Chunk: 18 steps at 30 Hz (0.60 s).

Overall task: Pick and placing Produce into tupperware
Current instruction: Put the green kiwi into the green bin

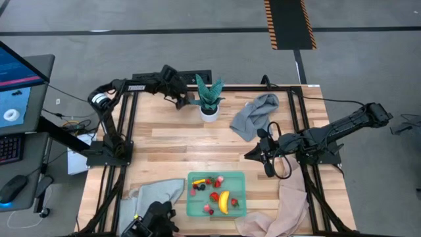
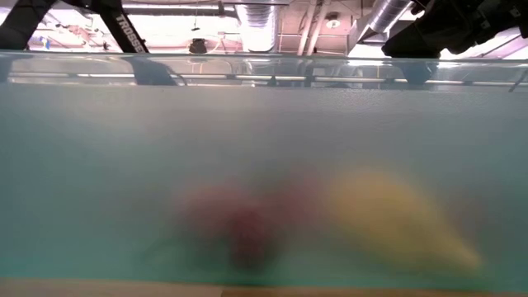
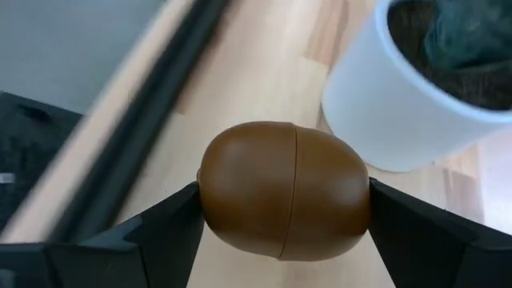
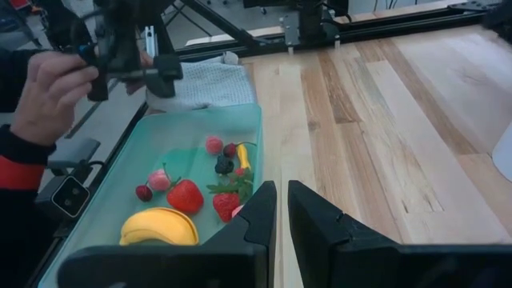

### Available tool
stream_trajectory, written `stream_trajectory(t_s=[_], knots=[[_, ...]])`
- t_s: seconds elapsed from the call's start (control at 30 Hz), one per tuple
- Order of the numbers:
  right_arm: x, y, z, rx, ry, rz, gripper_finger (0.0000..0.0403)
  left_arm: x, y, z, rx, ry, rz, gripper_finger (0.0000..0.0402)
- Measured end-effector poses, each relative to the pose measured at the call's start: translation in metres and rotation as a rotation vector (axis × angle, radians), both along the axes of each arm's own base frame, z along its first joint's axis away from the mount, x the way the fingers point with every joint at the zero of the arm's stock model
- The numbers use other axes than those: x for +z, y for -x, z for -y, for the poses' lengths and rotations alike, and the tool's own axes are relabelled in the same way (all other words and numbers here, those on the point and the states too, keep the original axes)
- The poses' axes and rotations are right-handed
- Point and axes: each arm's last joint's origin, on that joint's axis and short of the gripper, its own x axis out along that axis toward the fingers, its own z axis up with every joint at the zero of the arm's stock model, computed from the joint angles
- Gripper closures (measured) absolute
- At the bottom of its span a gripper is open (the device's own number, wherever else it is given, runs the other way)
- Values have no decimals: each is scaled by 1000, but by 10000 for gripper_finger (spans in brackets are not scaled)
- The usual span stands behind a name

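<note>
Through the tupperware (image 2: 99, 165) wall, the produce (image 2: 396, 219) shows only as blurs.

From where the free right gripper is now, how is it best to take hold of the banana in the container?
Grip the banana across its thick middle, coming from straight above: it lies flat in the tupperware, whose walls block a sideways approach.

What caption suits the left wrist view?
Left gripper fingers clamp a brown round piece beside the white pot.
</note>
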Motion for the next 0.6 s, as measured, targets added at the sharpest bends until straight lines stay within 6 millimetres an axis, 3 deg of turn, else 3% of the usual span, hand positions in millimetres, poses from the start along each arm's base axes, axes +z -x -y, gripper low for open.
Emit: stream_trajectory(t_s=[0.27, 0.6], knots=[[0, 0, 0, 0, 0, 0, 344, 46, 24, -5, 57, -92, 85, 95], [0, 0, 0, 0, 0, 0, 344, 117, 44, 12, 109, -257, 234, 95]])
